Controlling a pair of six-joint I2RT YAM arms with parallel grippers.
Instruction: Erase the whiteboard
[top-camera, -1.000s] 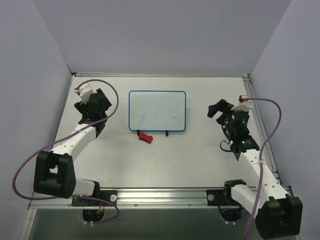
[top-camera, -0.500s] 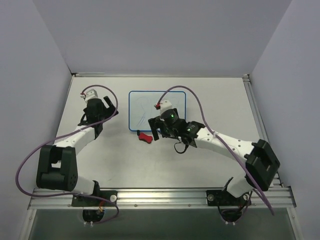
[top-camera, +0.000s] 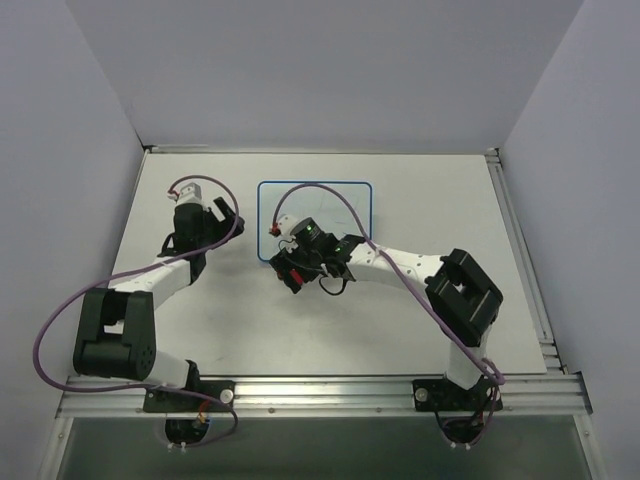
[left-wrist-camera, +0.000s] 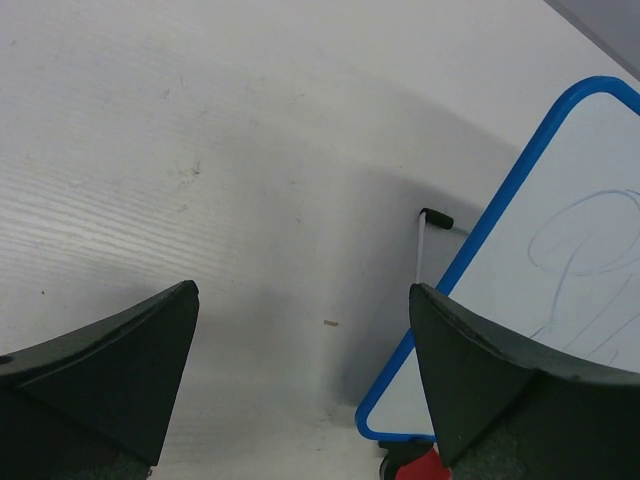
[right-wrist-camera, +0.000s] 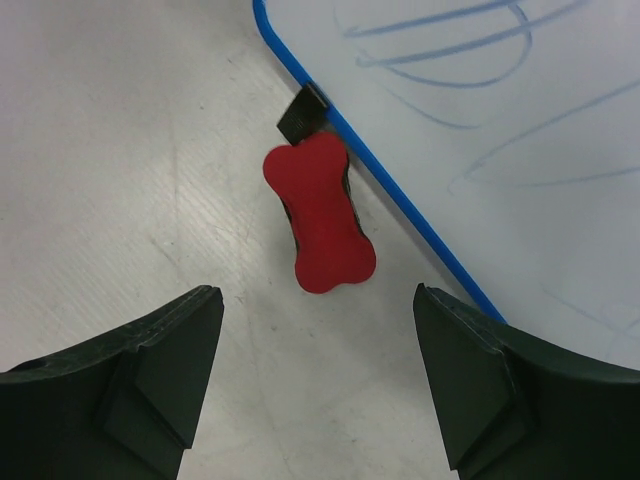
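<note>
My right hand (right-wrist-camera: 315, 300) hung open and empty above the red eraser (right-wrist-camera: 320, 212), just beside the whiteboard (right-wrist-camera: 500, 130) near the desk's (top-camera: 440, 200) far edge. Closing off-line could clip the whiteboard and knock the eraser away.

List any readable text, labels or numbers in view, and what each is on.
None readable.
The whiteboard is only scribbled on in blue, with nothing legible as letters or digits.
The red eraser shows no print on its visible face.
</note>
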